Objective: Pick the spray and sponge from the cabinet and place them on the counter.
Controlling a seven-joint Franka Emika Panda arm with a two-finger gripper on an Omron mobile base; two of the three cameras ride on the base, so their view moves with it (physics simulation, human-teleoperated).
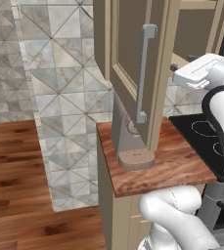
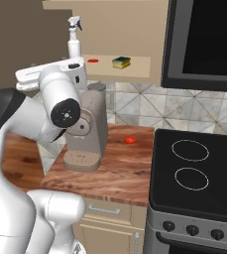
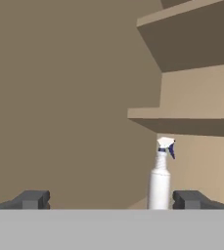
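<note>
Inside the cabinet [image 2: 130,30], on its lowest shelf, the spray [image 3: 161,177] stood upright ahead of the spread, empty end effector [image 3: 111,199] (sponge [image 2: 121,62] further along), so the reach looked underway, wanting a rightward shift before closing.

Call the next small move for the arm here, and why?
Probably shift the hand sideways toward the spray, then ease forward. In the hand view the gripper is open and holds nothing, and the bottle stands upright on the cabinet shelf, near one fingertip rather than centred between them. The sponge lies further along the shelf, so the spray looks like the nearer pick.
</note>
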